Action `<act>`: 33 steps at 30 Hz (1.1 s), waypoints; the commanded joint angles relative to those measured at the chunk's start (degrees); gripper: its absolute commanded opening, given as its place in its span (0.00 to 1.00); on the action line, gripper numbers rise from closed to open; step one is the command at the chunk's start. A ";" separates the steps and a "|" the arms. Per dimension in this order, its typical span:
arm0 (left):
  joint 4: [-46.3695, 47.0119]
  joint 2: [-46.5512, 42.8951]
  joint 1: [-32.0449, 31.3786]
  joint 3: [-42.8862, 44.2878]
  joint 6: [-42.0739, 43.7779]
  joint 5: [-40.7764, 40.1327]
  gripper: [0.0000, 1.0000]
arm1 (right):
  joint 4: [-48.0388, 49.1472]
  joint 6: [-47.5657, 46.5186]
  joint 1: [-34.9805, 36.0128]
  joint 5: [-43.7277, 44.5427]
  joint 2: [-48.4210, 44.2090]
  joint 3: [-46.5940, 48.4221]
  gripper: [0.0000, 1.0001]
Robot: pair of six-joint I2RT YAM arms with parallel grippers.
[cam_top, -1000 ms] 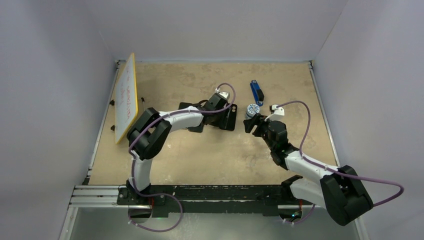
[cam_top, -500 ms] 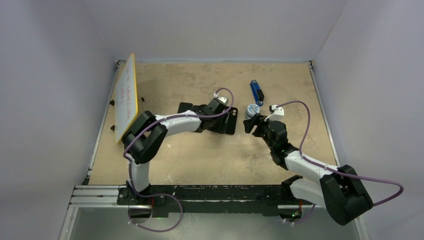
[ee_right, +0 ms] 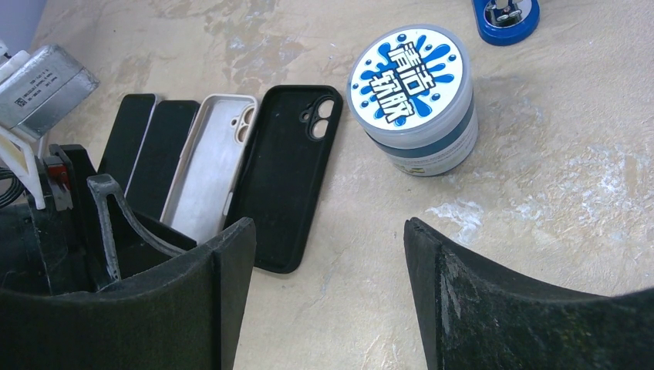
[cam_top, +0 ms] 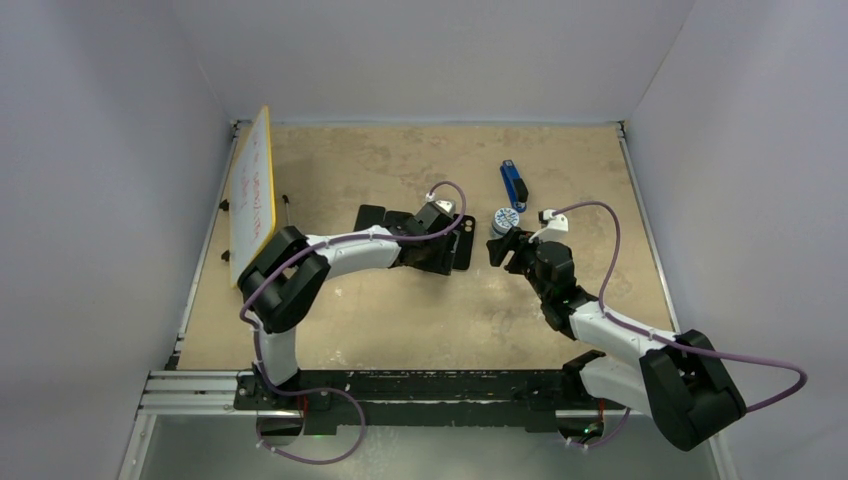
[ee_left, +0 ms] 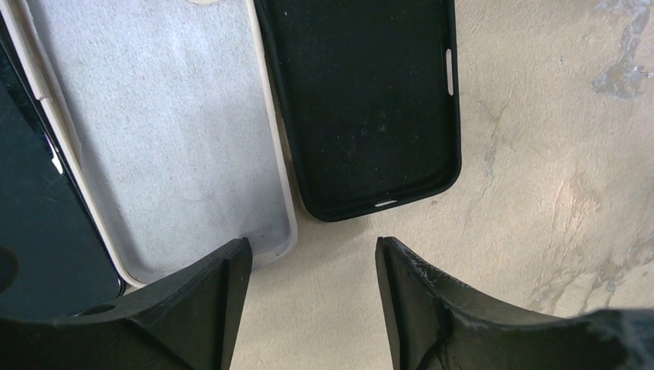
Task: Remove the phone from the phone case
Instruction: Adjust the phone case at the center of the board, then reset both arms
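Note:
An empty black phone case (ee_left: 370, 100) and an empty white case (ee_left: 162, 131) with grey lining lie side by side, insides up. A black phone (ee_left: 38, 208) lies left of the white case. In the right wrist view the black case (ee_right: 289, 173), the white case (ee_right: 212, 166) and two dark flat phones (ee_right: 158, 146) lie in a row. My left gripper (ee_left: 312, 254) is open and empty, just above the near ends of the cases (cam_top: 432, 255). My right gripper (ee_right: 330, 231) is open and empty, right of the black case (cam_top: 500, 250).
A round tub (cam_top: 503, 218) with a blue and white lid (ee_right: 409, 77) stands right of the cases, close to my right gripper. A blue object (cam_top: 513, 182) lies behind it. A whiteboard (cam_top: 252, 195) leans at the left wall.
My left arm has drawn back toward the near side, its gripper now over the near ends of the cases. The right arm has not moved.

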 commanded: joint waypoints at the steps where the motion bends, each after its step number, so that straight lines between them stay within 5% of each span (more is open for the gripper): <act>1: -1.47 -2.93 -0.35 -0.14 -1.00 -1.34 0.65 | 0.87 -0.81 -0.21 -0.18 -0.18 2.08 0.72; 17: 1.75 -7.79 -0.37 2.19 0.89 -6.14 0.70 | 0.34 -2.30 -0.21 1.21 -3.96 1.35 0.72; 23: 2.73 -21.36 -0.13 -4.64 1.69 -10.55 0.72 | -7.60 -1.89 -0.21 3.86 -11.27 2.05 0.74; 33: -5.64 -50.37 0.64 -10.90 6.96 -20.41 0.82 | -34.73 -6.15 -0.21 14.42 -36.15 10.92 0.79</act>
